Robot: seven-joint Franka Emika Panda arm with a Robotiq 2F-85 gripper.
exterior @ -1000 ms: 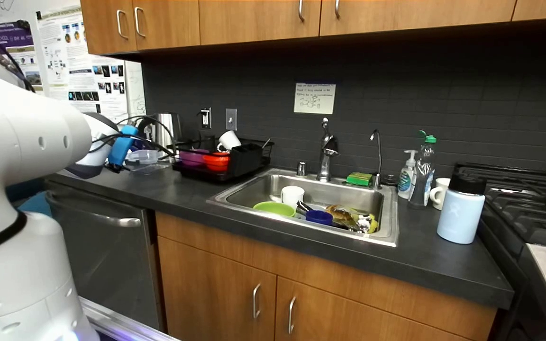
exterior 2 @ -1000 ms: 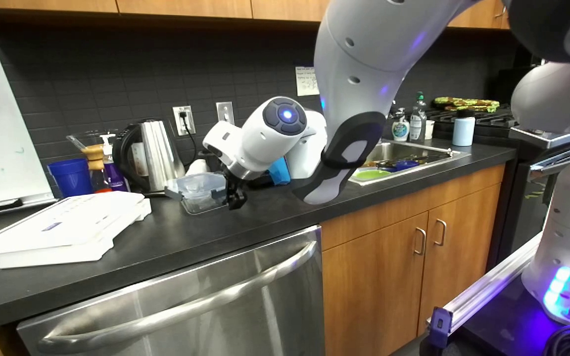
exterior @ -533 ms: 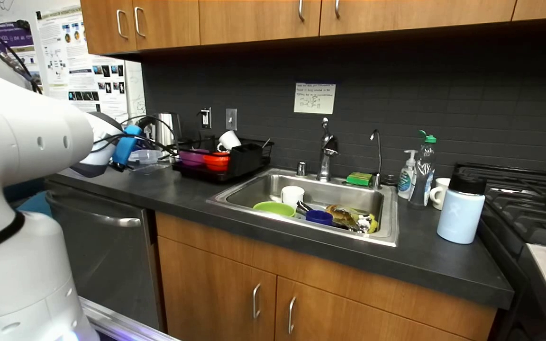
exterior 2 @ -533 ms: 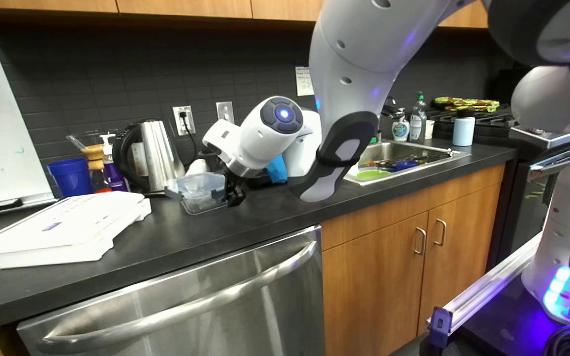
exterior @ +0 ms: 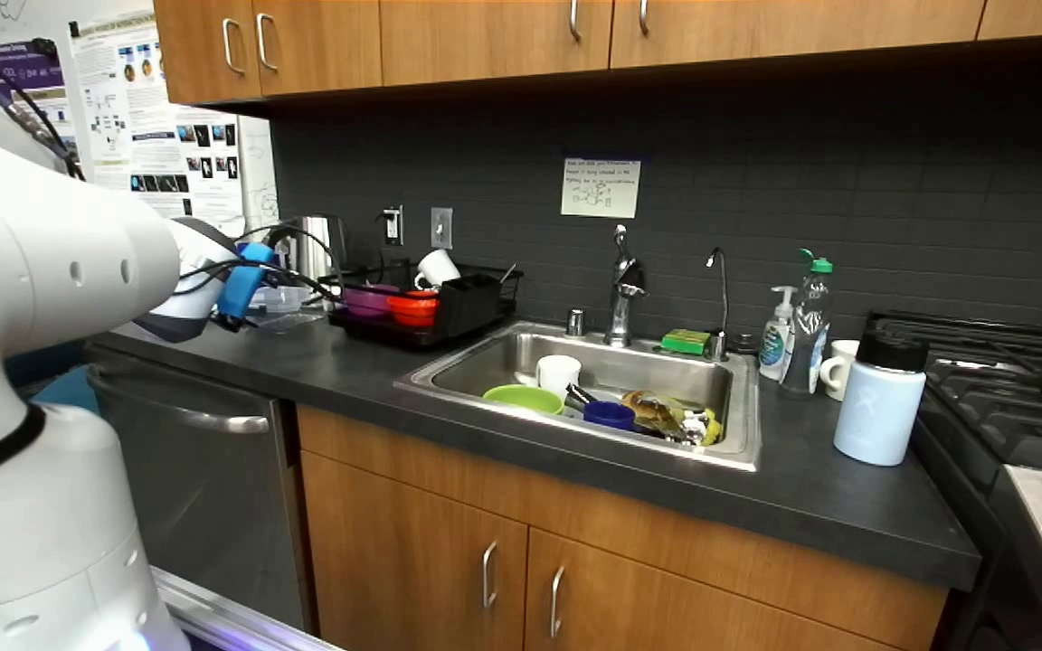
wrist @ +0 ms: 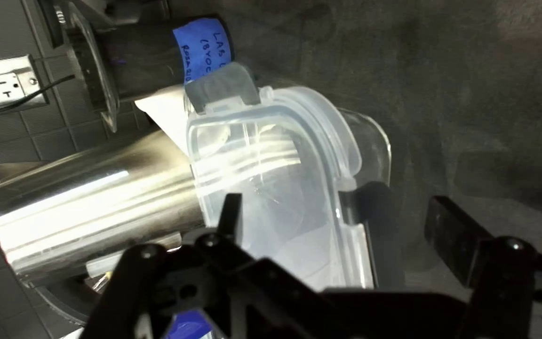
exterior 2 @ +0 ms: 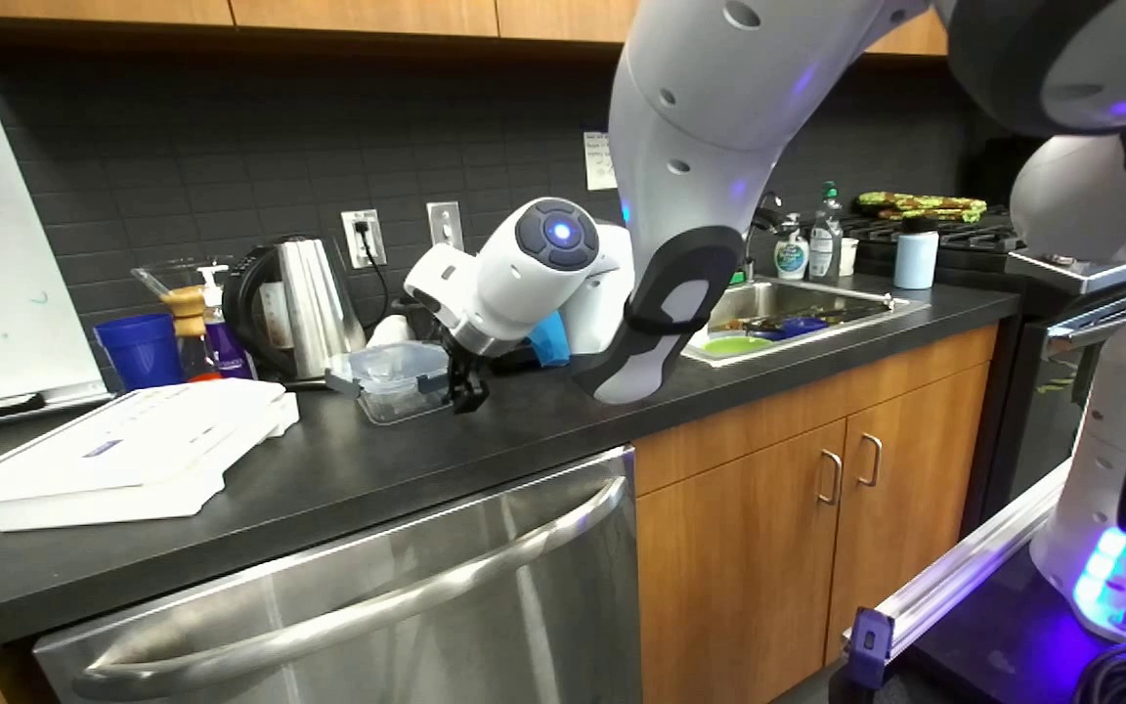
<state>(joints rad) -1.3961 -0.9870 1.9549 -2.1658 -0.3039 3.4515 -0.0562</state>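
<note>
Jaws gaping wide, the gripper (wrist: 336, 214) is hovering near the clear snap-lid food container (wrist: 275, 202) — likely light, stiff, slippery, perhaps offering purchase at its wrist-view three-o'clock rim (wrist: 334, 197)

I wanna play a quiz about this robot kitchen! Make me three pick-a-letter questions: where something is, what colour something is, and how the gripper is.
1. Where is the clear container?
A. On the stove
B. On the counter
C. In the dish rack

2. What colour is the bottle with the black lid?
A. Red
B. Yellow
C. Light blue

3. How is the gripper?
A. Open
B. Shut tight
C. Clamped on a mug

Right letters:
1: B, because an exterior view shows it on the dark countertop.
2: C, because its body looks light blue in both exterior views.
3: A, because the wrist view shows its fingers wide apart.
</note>
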